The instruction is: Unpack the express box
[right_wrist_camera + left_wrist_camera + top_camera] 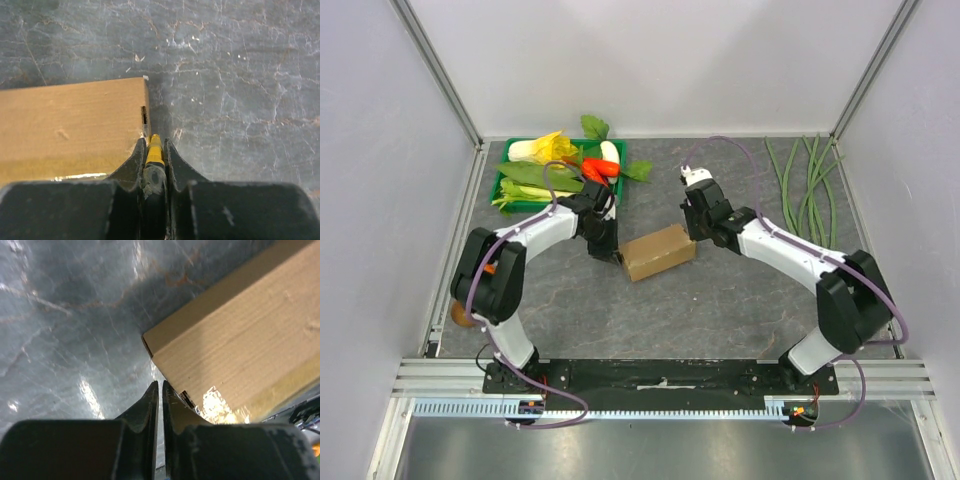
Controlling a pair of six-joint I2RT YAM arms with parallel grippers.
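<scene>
The express box (658,252), plain brown cardboard, lies closed on the grey stone-look table between my two arms. My left gripper (610,252) is down at the box's left end. In the left wrist view its jaws (160,384) stand shut with only a hairline gap and nothing between them, the tip right beside the box (240,340) corner, where shiny tape shows. My right gripper (698,232) is at the box's right end. In the right wrist view it (155,141) is shut on a yellow-and-black tool (155,150) whose tip points at the box (70,125) end seam.
A green tray (506,182) holding leafy greens, a white vegetable and red peppers stands at the back left, close behind my left arm. Long green beans (810,190) lie at the back right. An orange object (460,315) sits by the left edge. Walls enclose the table.
</scene>
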